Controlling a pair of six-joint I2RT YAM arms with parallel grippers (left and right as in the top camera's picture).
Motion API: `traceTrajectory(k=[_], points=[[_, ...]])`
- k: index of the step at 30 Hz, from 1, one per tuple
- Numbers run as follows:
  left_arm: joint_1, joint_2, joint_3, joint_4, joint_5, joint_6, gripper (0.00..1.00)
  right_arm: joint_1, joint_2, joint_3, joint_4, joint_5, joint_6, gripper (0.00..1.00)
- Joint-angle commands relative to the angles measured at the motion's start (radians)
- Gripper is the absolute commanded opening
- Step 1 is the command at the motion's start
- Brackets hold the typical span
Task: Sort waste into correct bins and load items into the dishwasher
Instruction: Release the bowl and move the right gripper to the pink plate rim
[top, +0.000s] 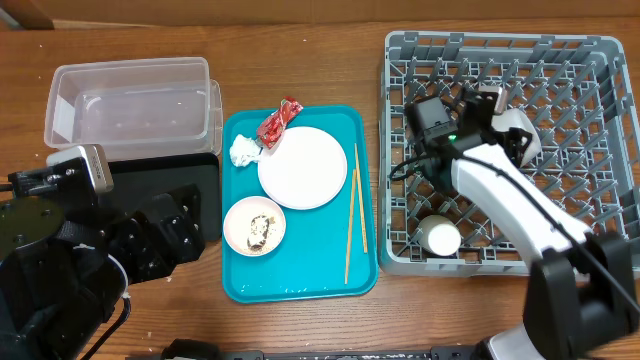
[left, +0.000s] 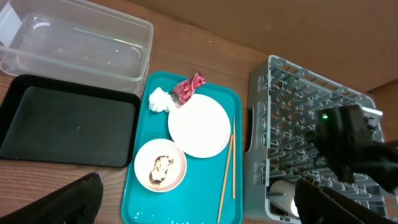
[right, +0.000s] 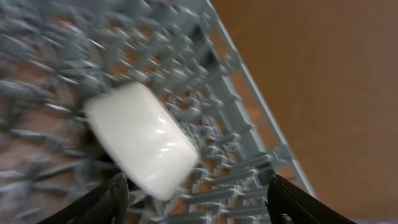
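One plate (top: 302, 167), two bowls (top: 232, 232) (right: 142, 140), one cup (top: 441, 238), two chopsticks (top: 350, 225), one wrapper (top: 279, 122), one napkin (top: 243, 151), one rack (top: 500, 40)

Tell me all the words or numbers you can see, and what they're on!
No text can be read.
On the wrapper, any print is too small to read.
The tub, black tray, teal tray, rack and plate show no writing.

Fixed overhead camera looks straight down on the wooden table (top: 300, 40); left wrist camera, high and tilted, shares its teal plastic serving tray (top: 300, 280) and large square grey plastic dish rack (top: 580, 120); right wrist camera sits close over that rack.
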Motion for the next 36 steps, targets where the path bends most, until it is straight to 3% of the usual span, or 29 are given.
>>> traceTrajectory(k=[1,5,8,10,13,22,32,36], points=[[0.002,0.002,0.007,0.002,0.001,0.008,1.0,0.08,-0.106,0.067,0.003,-0.262,-0.005,0.75],[0.002,0.002,0.007,0.002,0.001,0.008,1.0,0.146,-0.125,0.071,0.019,-0.845,-0.155,0.76],[0.002,0.002,0.007,0.002,0.001,0.008,1.0,0.169,-0.109,0.066,0.045,-1.224,-0.109,0.68],[0.002,0.002,0.007,0.002,0.001,0.009,1.0,0.183,-0.095,0.054,0.075,-1.342,-0.008,0.6],[0.002,0.002,0.007,0.002,0.001,0.008,1.0,0.207,-0.053,0.048,0.073,-1.321,0.16,0.57],[0.002,0.002,0.007,0.002,0.001,0.009,1.0,0.212,0.114,0.048,0.064,-1.321,0.415,0.53],[0.002,0.002,0.007,0.002,0.001,0.008,1.0,0.213,0.256,0.048,0.101,-1.349,0.461,0.53],[0.002,0.002,0.007,0.002,0.001,0.008,1.0,0.213,0.278,0.048,0.13,-1.374,0.462,0.47]])
